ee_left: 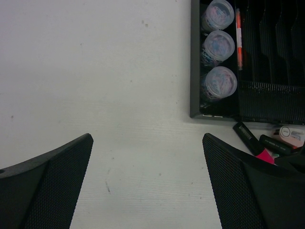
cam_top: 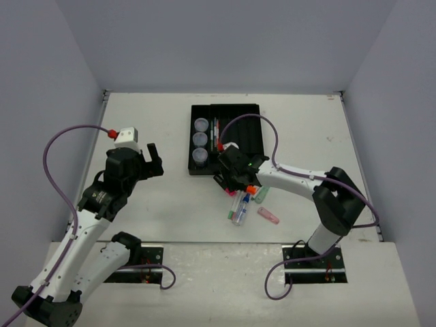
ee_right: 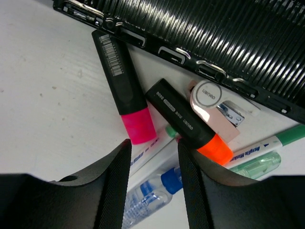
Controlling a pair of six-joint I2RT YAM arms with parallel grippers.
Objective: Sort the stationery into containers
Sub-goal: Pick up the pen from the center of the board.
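Pincer on right arm (ee_right: 155, 152) hangs narrowly open above pink-tipped marker (ee_right: 125, 90) and orange-tipped marker (ee_right: 183, 119) beside black tray (ee_right: 228, 33); left pincer (ee_left: 147, 145) gapes wide, empty, over table (ee_left: 95, 71).

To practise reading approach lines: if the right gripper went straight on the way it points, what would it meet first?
The right gripper would probably meet the white pen in the gap between its fingers first; the pink-tipped marker lies beside. Depth is unclear.

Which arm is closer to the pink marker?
Right. The right fingers hover right at the pink marker, beside the tray; the left fingers are far off to its left.
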